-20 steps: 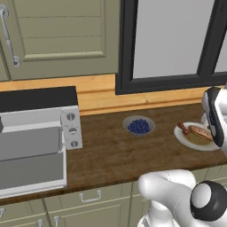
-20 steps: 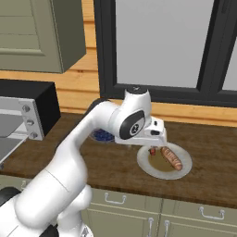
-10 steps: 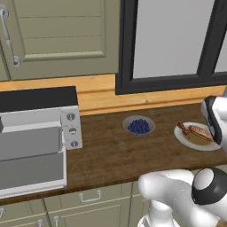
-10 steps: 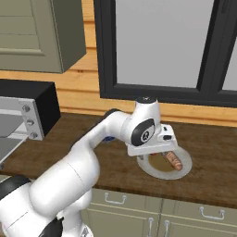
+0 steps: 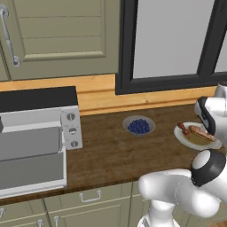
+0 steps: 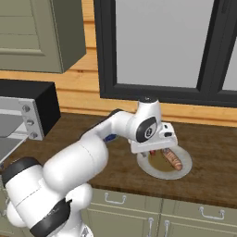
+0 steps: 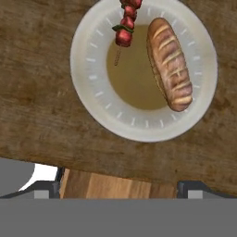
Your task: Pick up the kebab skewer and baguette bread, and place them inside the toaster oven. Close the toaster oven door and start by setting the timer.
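Note:
On a white plate [image 7: 90, 90] lie the kebab skewer [image 7: 125, 25], with red-brown chunks, and the golden baguette bread [image 7: 170, 62], side by side. My gripper [image 7: 120, 187] hovers open just above the plate, its dark tips wide apart with nothing between them. From the right base view the gripper [image 6: 153, 149] hangs over the plate's left part, beside the baguette [image 6: 172, 159]. The toaster oven [image 5: 37, 99] stands at the counter's far left. Its door [image 5: 31, 170] is folded down open, beside three knobs [image 5: 71, 131].
A small bowl of blueberries [image 5: 138, 126] sits on the wooden counter between the oven and the plate [image 5: 184, 138]. A dark-framed window runs along the back wall, and cupboards hang above the oven. My own arm arches over the counter's middle.
My hand has come down slightly over the plate. The skewer, the baguette and the oven have not moved.

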Robot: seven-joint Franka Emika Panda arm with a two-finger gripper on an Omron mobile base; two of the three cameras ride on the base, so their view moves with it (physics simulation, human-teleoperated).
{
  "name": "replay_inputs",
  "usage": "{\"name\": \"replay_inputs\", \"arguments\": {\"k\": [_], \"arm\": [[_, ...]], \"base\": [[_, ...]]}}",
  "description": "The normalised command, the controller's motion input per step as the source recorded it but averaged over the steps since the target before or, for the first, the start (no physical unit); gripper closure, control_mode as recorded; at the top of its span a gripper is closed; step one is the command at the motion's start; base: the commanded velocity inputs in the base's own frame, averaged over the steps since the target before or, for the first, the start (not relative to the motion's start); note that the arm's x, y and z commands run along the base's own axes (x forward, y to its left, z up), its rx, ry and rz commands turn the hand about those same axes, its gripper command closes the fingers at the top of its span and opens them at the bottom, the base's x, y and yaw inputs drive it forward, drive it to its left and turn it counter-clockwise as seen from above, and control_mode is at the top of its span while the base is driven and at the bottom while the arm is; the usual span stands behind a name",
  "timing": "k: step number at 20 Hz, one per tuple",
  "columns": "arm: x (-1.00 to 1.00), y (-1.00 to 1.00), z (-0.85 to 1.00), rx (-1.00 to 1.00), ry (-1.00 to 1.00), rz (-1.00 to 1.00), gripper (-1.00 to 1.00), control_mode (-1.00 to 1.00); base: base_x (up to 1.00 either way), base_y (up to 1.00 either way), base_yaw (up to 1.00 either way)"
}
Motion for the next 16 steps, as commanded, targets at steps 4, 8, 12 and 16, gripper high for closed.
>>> {"name": "replay_inputs", "arguments": {"k": [4,8,12,16], "arm": [[0.35,-0.01,-0.34,0.00,0.00,0.02,-1.00,-1.00],[0.34,-0.17,-0.29,0.00,0.00,0.07,-1.00,-1.00],[0.34,-0.22,-0.36,0.00,0.00,0.07,-1.00,-1.00],[0.31,-0.27,-0.32,0.00,0.00,0.07,-1.00,-1.00]], "base": [[0.00,0.00,0.00],[0.00,0.00,0.00],[0.00,0.00,0.00],[0.00,0.00,0.00]]}}
